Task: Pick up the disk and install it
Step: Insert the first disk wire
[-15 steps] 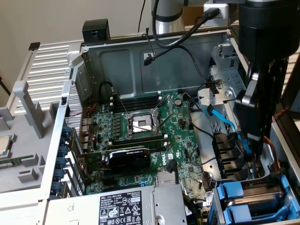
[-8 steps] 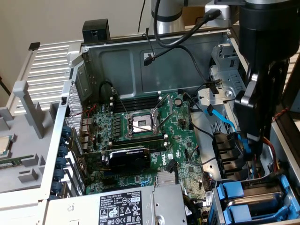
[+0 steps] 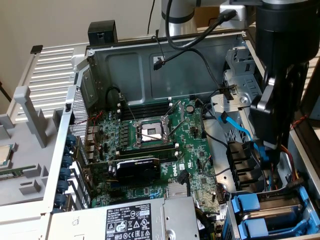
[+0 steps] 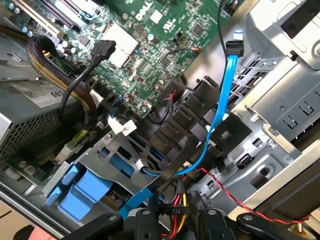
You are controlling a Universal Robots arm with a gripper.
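Hanging over the open computer case, my pincer sits above the drive bays on the exterior view's right. The disk lies lower, in the metal cage at the exterior view's bottom right corner, and I know it by its bright blue rails. It is below my pincer and apart from it.

In the wrist view the disk shows as blue plastic inside the cage, off to one side of my pincer rather than straight beneath it. Nearest my pincer are a bundle of red, yellow and black wires and a flat blue cable that loops across a row of black clips.

My arm enters over the case's far wall on the exterior view's right. The wrist points downward and the black body of my pincer is close to upright, leaning a little toward the motherboard.

I can tell that my pincer is released, because its two tips stand apart at the wrist view's bottom edge. The cage hides the disk's label and most of its metal face, and the exterior view's lower edge cuts it off. The power supply beside it is cut off there too.
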